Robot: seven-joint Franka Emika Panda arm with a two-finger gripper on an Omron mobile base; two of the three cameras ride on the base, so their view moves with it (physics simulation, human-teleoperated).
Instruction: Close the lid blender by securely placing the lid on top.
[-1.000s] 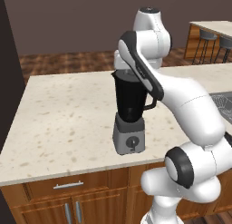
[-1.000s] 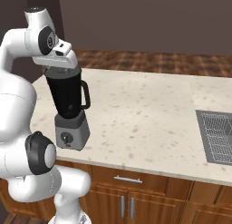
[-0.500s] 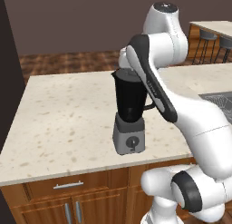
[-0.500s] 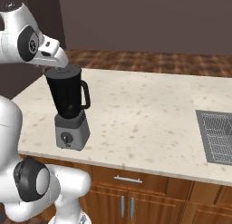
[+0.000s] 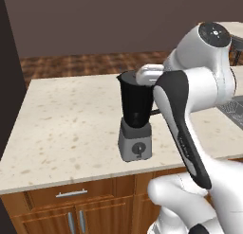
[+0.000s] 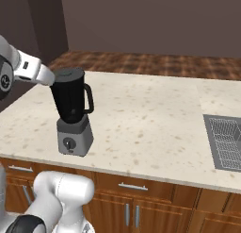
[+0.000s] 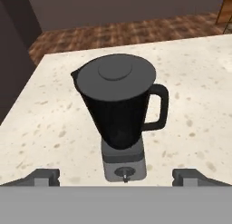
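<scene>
While the arm folds high with its wrist beside the jar's mouth, the counter lies bare and broad right of the jaws. Blender: ahead of the jaws, centred between them, clear of every counter edge. Lid: seated flat on the jar. Gripper: fingertips spread wide, holding nothing.

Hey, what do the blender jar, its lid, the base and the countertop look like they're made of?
The blender jar looks like dark plastic or tinted glass: black with a faint sheen. The lid seems matte dark grey plastic or rubber, with no glare. The boxy base reads as brushed grey metal or painted plastic; I can't tell which. The countertop looks like polished speckled stone, cream with brown flecks.
</scene>
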